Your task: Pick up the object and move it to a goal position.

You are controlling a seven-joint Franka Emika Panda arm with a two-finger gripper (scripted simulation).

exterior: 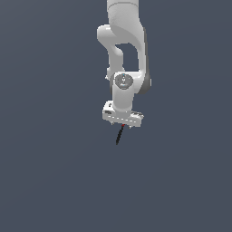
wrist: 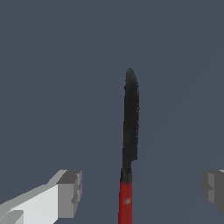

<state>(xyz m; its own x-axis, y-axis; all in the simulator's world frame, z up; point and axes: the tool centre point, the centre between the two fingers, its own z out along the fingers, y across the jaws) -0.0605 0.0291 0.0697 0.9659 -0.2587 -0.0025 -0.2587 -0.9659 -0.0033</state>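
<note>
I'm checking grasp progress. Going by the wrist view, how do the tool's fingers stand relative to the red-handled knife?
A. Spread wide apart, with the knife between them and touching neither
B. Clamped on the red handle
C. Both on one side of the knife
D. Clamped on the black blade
A: in the wrist view the knife lies midway between the tool's fingers, with clear gaps either side.

Between the gripper's [wrist: 140, 190] two grey fingertips [wrist: 70, 192] the only thing in the way is the knife [wrist: 130, 131], with open gaps on both sides of its red handle. In the exterior view, bare grey ground [exterior: 50, 181] spreads unobstructed on every side of the arm [exterior: 124, 50].
</note>
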